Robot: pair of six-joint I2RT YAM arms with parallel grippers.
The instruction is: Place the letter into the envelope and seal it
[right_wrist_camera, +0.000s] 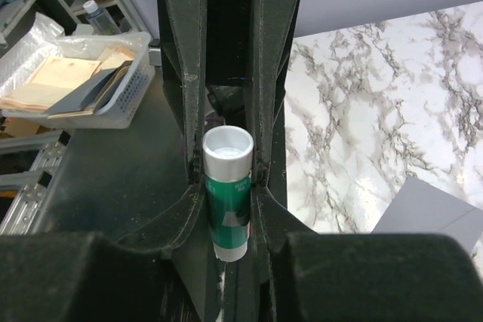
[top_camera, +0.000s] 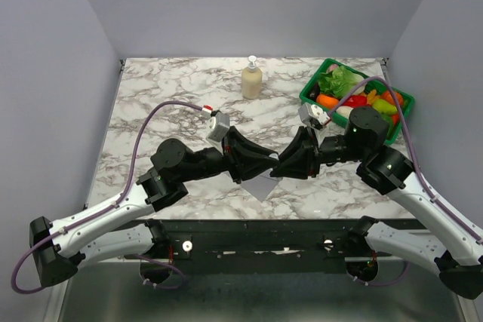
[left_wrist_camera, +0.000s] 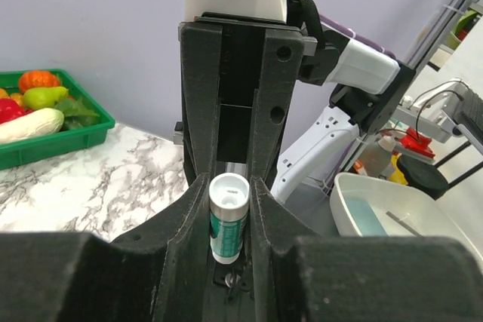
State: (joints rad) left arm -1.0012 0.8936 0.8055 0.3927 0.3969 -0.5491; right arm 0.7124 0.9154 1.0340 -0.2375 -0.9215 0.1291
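While both arms are pinching one glue stick (left_wrist_camera: 229, 231) in mid-air like that, what's the worst that could happen lol? The right gripper (right_wrist_camera: 226, 186) is clamped narrow on the tube. The left gripper (left_wrist_camera: 229, 186) looks squeezed onto the other end, with its inner faces against both sides as far as I can see. (benchrat)

Honestly, a drop. If they pull apart to pop the cap and one grip is weaker, I'd guess the tube twists or slips out. Then it lands right on the envelope (top_camera: 264, 184), which lies flat on the marble table (top_camera: 166, 88) directly under the fingers, close to the near edge. A knock could skate it off that edge or spin it so the flap ends up out of reach. Other worry: I can't see the letter anywhere on the table. Maybe it's inside, maybe an arm hides it, can't tell. If it's poking out, the glue goes on the wrong paper. (glue_gal)
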